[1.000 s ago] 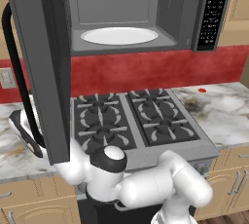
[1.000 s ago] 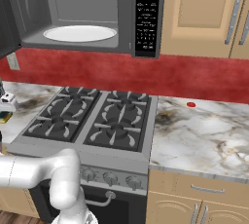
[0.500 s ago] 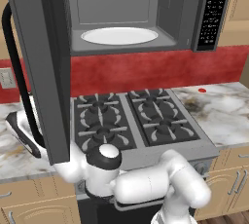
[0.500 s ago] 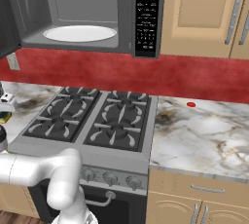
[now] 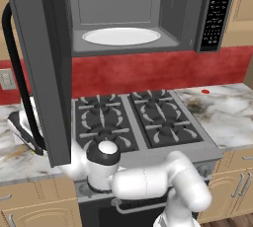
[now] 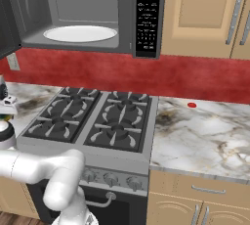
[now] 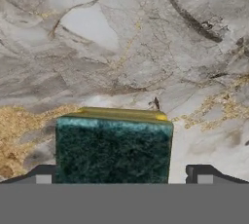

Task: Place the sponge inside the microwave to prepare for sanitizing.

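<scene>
On marble counter (image 7: 121, 47), sponge (image 7: 113, 147) between pincer (image 7: 121, 178) tips, spread apart, not clamped.

The arm (image 5: 148, 184) now reaches slightly higher than a second ago: in the left base view its dark-collared joint (image 5: 103, 154) sits slightly higher in front of the stove edge, and in the right base view the white forearm (image 6: 29, 165) lies slightly higher against the picture's left border.
</scene>
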Controlling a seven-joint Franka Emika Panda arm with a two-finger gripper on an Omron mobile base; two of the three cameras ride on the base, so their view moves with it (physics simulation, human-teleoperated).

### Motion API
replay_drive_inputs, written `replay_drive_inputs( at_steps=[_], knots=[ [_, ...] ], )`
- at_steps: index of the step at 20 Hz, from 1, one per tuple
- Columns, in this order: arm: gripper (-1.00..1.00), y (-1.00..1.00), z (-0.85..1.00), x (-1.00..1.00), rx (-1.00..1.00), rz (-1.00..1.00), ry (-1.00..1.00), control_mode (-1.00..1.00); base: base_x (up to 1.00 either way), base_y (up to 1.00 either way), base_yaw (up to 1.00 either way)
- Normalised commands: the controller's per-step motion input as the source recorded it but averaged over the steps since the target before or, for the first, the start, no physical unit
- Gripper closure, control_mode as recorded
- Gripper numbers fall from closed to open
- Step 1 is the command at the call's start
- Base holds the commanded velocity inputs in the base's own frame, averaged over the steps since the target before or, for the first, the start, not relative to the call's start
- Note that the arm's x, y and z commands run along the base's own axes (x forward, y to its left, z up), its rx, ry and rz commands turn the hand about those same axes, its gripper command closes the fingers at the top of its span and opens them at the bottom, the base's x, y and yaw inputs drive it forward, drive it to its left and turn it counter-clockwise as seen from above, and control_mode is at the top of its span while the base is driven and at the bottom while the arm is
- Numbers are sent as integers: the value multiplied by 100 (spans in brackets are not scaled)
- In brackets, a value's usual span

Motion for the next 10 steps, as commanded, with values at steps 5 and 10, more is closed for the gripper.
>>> replay_drive_inputs(
  at_steps=[5,10],
  knots=[
    [-100,10,-31,0,-5,0,11,-100,0,0,0],
    [100,18,-1,0,0,0,0,-100,0,0,0]
  ],
)
